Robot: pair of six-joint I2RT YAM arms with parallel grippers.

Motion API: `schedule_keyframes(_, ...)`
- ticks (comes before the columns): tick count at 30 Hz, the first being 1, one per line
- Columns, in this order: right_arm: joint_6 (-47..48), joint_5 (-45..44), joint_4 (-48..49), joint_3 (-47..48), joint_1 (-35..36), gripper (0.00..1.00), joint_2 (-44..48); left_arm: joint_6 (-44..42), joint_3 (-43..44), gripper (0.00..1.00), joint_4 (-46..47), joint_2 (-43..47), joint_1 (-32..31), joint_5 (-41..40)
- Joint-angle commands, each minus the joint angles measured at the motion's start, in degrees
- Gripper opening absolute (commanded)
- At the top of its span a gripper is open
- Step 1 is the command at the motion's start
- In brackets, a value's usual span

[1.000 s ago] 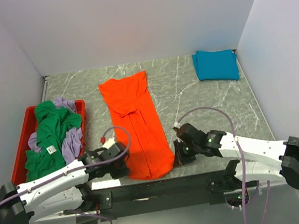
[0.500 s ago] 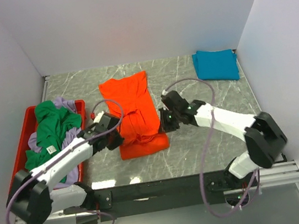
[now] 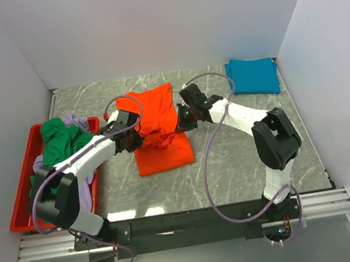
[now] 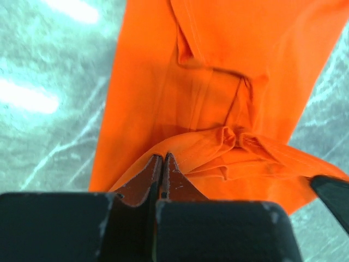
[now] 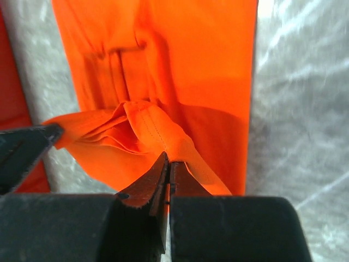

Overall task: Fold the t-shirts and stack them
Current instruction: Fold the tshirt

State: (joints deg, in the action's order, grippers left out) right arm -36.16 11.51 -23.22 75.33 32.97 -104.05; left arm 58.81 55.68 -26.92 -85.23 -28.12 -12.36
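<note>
The bright orange t-shirt (image 3: 158, 130) lies lengthwise in the table's middle, its near end lifted and doubled back over itself. My left gripper (image 3: 133, 137) is shut on the hem's left corner (image 4: 180, 155). My right gripper (image 3: 179, 122) is shut on the hem's right corner (image 5: 158, 144). Both hold the hem above the shirt's middle, the cloth sagging between them. A folded teal-blue t-shirt (image 3: 253, 76) lies at the back right. Green (image 3: 61, 153) and pale lavender (image 3: 83, 166) t-shirts are heaped in the tray.
The shallow red tray (image 3: 24, 191) stands at the left edge of the marble table (image 3: 243, 154). White walls close in the back and both sides. The right gripper's tip shows at the edge of the left wrist view (image 4: 332, 191).
Both grippers have carried the orange shirt's near hem from the table's front edge away toward the back, folding the lower half up over the shirt.
</note>
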Motion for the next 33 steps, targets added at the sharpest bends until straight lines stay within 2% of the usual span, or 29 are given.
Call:
schedule_keyframes(1,1.4,1.1,0.5,5.8,-1.2,0.0,-2.4,-1.8,3.6,0.01,1.6,-1.5,1.8,-1.3)
schedule_keyframes(11,2.3,4.5,0.5,12.0,-4.1,0.0,-8.3,-4.4,8.9,0.01,2.7,-8.5,6.2,0.1)
schedule_keyframes(21,4.6,8.8,0.0,19.1,-6.3,0.0,-14.9,-5.5,12.1,0.01,2.3,-12.9,7.7,0.2)
schedule_keyframes(33,5.0,9.9,0.1,20.6,-7.7,0.0,-15.0,-6.6,13.4,0.01,2.3,-13.1,8.4,0.5)
